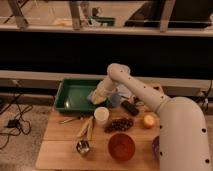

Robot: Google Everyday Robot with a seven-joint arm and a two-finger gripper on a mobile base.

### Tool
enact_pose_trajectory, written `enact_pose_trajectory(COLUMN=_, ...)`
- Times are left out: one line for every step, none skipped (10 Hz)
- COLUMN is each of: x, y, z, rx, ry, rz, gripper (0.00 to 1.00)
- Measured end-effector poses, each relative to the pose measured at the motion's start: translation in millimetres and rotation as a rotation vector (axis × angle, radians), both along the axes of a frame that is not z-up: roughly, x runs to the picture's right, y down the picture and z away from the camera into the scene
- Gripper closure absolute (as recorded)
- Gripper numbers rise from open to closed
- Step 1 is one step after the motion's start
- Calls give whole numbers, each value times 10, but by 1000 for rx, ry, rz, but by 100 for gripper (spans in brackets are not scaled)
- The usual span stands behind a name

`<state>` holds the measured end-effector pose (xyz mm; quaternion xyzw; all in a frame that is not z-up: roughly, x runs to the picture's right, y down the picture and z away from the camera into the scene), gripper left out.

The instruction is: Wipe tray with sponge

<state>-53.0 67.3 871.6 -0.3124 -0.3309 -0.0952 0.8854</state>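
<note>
Camera view — the only view you have. It looks down on a wooden table (60, 150) from the front, with the white arm (145, 95) reaching from the lower right toward the upper left.

Find the tray (72, 95) first. It sits at the table's back left corner, long side toward you, its floor bare on the left half. That bare floor is the working surface for the wipe.

Next find the gripper (99, 95). It is low over the tray's right end, just inside the rim, angled down and left from the wrist. The sponge (94, 96) shows as a pale patch at the gripper's tip, on or just above the tray floor. You cannot tell from here how far the pincer is spread, nor whether it truly grips the sponge or only presses on it; treat contact as likely, not confirmed. The low, tilted pose suits a pushing stroke across the floor.

Note the items crowded just in front of the tray: a white cup (101, 115), grapes (118, 124), a dark block (130, 108), an orange-red bowl (121, 146), a metal cup (83, 147) and a round fruit (149, 120). The white cup stands near the tray's front rim — a stroke drifting forward could clip it. Judge the wipe as under way, with the left half already reached.
</note>
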Motion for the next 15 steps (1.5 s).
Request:
enact_pose_trajectory(x=53, y=-14, z=36, rx=-4, ry=18, rz=4, gripper=91)
enact_pose_trajectory(x=53, y=-23, z=79, rx=-10, ry=27, rz=0, gripper=91)
enact_pose_trajectory(x=17, y=-47, z=125, rx=-9, ry=29, rz=2, gripper=91)
enact_pose_trajectory(x=-35, y=-71, z=194, rx=-12, ry=30, rz=2, gripper=91)
enact_pose_trajectory(x=-98, y=-76, z=239, rx=-16, ry=26, rz=-6, gripper=91)
enact_pose_trajectory(x=-210, y=-109, z=297, rx=-13, ry=20, rz=-10, gripper=91)
enact_pose_trajectory(x=-387, y=-180, z=383, rx=-10, ry=12, rz=-20, gripper=91)
enact_pose_trajectory(x=-468, y=-239, z=431, rx=-5, ry=9, rz=-24, gripper=91)
enact_pose_trajectory(x=-572, y=-351, z=493, rx=0, ry=7, rz=-35, gripper=91)
enact_pose_trajectory(x=-648, y=-392, z=518, rx=2, ry=4, rz=-43, gripper=91)
enact_pose_trajectory(x=-796, y=-420, z=535, rx=4, ry=-10, rz=-54, gripper=91)
enact_pose_trajectory(x=-938, y=-403, z=553, rx=0, ry=-27, rz=-65, gripper=91)
enact_pose_trajectory(x=-1046, y=-369, z=573, rx=-3, ry=-43, rz=-73, gripper=91)
enact_pose_trajectory(x=-1179, y=-296, z=587, rx=-9, ry=-69, rz=-84, gripper=91)
enact_pose_trajectory(x=-1220, y=-256, z=592, rx=-12, ry=-84, rz=-89, gripper=91)
